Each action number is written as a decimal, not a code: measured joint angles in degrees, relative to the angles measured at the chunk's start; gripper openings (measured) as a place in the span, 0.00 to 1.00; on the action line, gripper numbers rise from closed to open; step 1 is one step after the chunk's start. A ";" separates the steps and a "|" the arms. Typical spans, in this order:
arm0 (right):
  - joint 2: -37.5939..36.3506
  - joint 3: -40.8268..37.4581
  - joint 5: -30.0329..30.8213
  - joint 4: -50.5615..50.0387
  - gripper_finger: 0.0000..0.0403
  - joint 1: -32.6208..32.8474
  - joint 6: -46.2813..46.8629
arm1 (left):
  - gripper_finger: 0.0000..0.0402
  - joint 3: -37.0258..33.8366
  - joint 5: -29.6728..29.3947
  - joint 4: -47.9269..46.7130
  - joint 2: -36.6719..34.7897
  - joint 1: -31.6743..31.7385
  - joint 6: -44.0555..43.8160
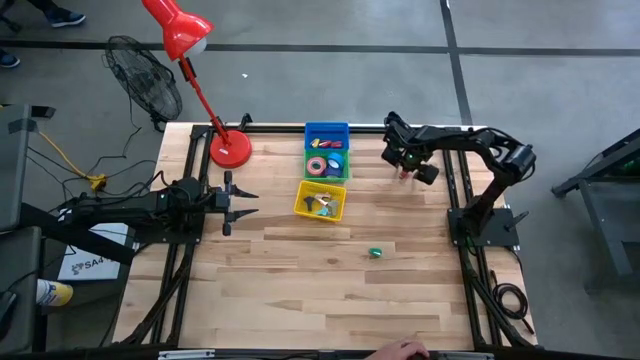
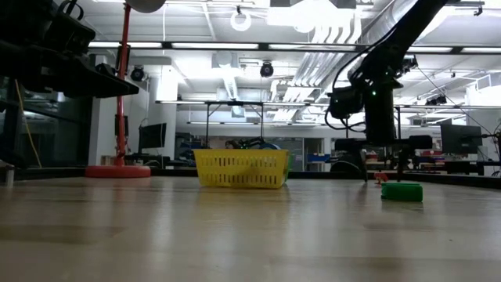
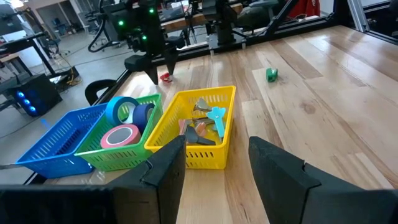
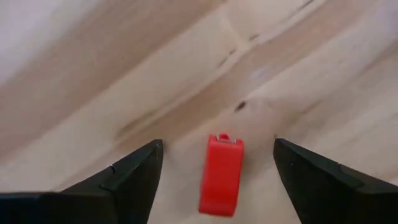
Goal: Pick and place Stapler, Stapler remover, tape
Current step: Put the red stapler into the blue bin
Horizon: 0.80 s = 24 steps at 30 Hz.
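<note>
Right gripper (image 4: 214, 171), upper right of the high view: jaws wide, straddling a small red stapler (image 4: 221, 175) lying on the worktop (image 1: 300, 280). Left gripper (image 3: 214, 168), centre left: jaws part open, empty. Tape rolls (image 3: 127, 118) fill the green basket (image 3: 102, 155).

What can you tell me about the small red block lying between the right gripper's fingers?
The small red block is a solid, smooth, plastic-looking oblong with rounded corners and a pale metallic strip and small nub at one end, probably a mini stapler. It lies flat on the bare wooden table, apart from the baskets. The right gripper hovers over it, open, one finger on either side, neither touching. In the high view it shows as a red speck under that gripper.
</note>
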 joint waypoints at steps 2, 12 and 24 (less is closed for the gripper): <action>0.00 0.00 -0.61 0.23 0.71 -0.22 -0.08 | 0.43 0.00 -0.01 0.00 0.00 0.00 0.00; 0.00 0.00 -1.43 0.22 0.47 0.48 -0.24 | 0.43 0.00 0.00 0.00 0.02 -0.02 0.00; 0.02 0.00 -1.06 1.56 0.27 2.33 -3.30 | 0.43 0.00 -0.01 0.00 0.01 -0.01 0.00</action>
